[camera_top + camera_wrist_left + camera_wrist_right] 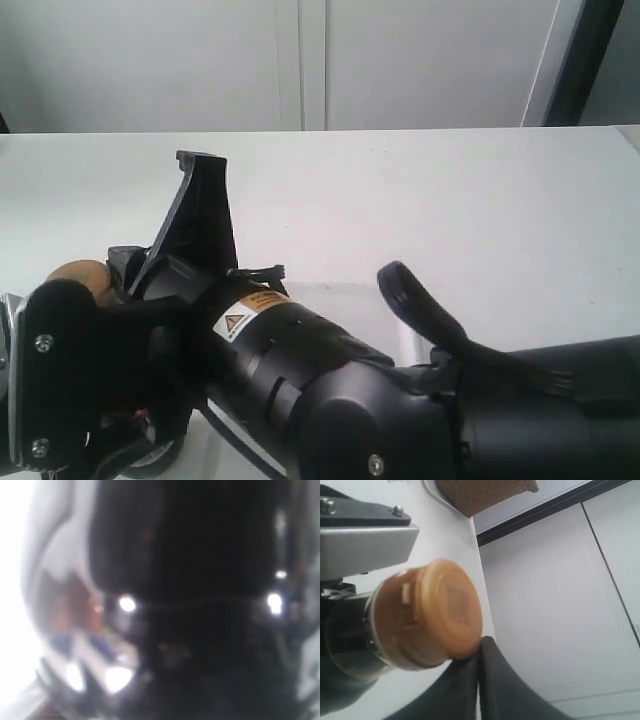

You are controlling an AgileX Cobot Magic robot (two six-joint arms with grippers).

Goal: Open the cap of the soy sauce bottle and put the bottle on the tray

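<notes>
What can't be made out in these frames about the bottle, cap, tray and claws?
- Tray: mostly hidden behind the arm in the exterior view.
- Soy sauce bottle: left wrist view is a dark blur; label unreadable.
- Cap: on the neck in the right wrist view; loosened or not, unclear. Arms hide most of it in the exterior view.
- Left claw: its grip is hidden.
- Right claw: jaws shut, no gap to see.

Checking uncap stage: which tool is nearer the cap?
Right: right tool sits at the cap rim; left tool partly seen beside the bottle, its camera filled by the soy sauce bottle, dark and close.
</notes>
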